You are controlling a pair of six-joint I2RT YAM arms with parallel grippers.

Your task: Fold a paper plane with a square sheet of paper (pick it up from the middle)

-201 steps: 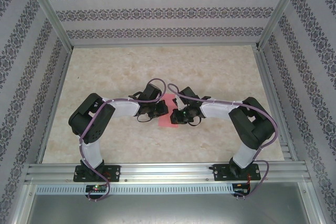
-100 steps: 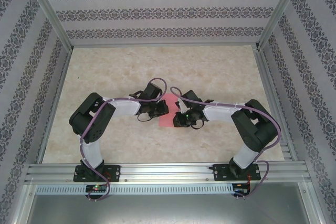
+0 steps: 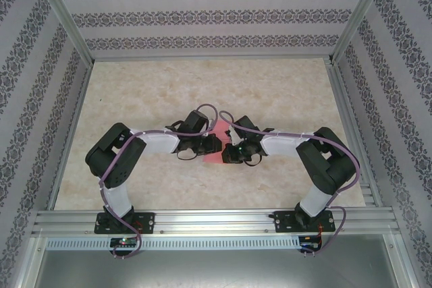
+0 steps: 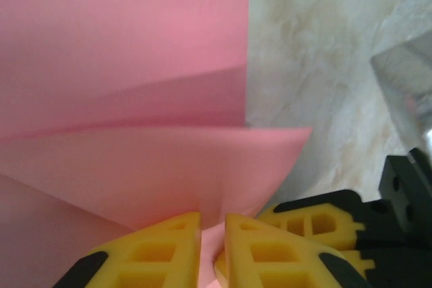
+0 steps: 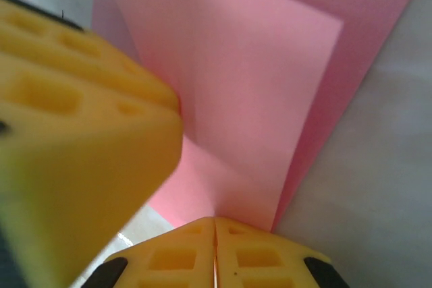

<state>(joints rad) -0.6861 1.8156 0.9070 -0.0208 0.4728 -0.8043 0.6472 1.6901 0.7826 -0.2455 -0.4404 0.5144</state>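
Note:
The square sheet of paper (image 3: pixel 213 157) is pink-red and lies partly folded at the table's middle, mostly covered by both grippers. My left gripper (image 3: pixel 214 144) comes in from the left and my right gripper (image 3: pixel 229 152) from the right, almost touching. In the left wrist view a raised flap of the paper (image 4: pixel 148 166) curls up from my left gripper (image 4: pixel 212 237), whose yellow fingers are closing on it. In the right wrist view my right gripper (image 5: pixel 214 231) is shut on a folded corner of the paper (image 5: pixel 250 99). The left gripper's yellow finger (image 5: pixel 74 133) looms close at the left.
The marble-patterned tabletop (image 3: pixel 202 85) is bounded by aluminium rails and patterned walls. The right gripper's yellow fingers (image 4: pixel 317 224) sit right beside my left fingers. Purple cables (image 3: pixel 202 109) loop over both wrists.
The left gripper has slid right and slightly nearer, over the paper, closing in on the right gripper. The right gripper shifted a little down-right early on, then held. Less pink shows from above.

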